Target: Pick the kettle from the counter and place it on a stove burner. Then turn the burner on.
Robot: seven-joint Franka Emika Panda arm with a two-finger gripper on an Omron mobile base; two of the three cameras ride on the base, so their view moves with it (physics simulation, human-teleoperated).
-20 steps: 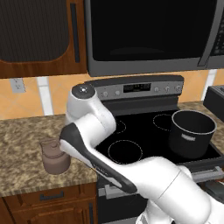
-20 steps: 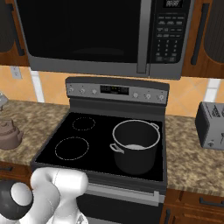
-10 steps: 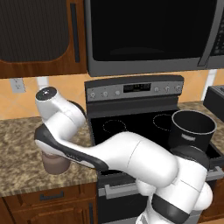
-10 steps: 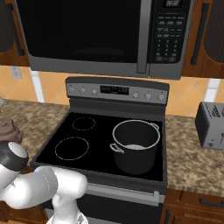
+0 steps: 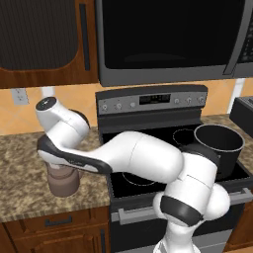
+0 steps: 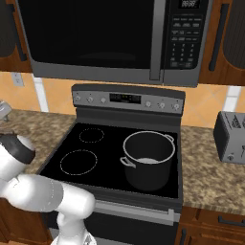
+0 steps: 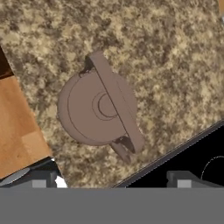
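Kettle [image 7: 98, 109]: one, brownish-mauve, upright on the counter [image 7: 175, 57], centre of the hand view seen from above, with arched handle crossing the knobbed lid and spout toward lower right; in the left base view its lower body [image 5: 63, 182] shows at left middle, under the arm's wrist

Counter [image 5: 20, 173]: two mottled granite stretches, one on each side of the stove, with one dark wood drawer front below at lower left

Gripper [image 7: 111, 179]: one, above the kettle; two finger tips at the bottom of the hand view, set wide apart, holding nothing, clear of the kettle

Cooktop [image 6: 110, 158]: one black glass surface, just beside the kettle; two white circle outlines in its left half, the large burner [image 6: 78, 161] nearer, the smaller [image 6: 91, 135] behind

Black pot [image 6: 147, 160]: one, right half of cooktop

Microwave [image 6: 115, 38]: one, upper frame

Toaster [image 6: 232, 137]: one, right edge
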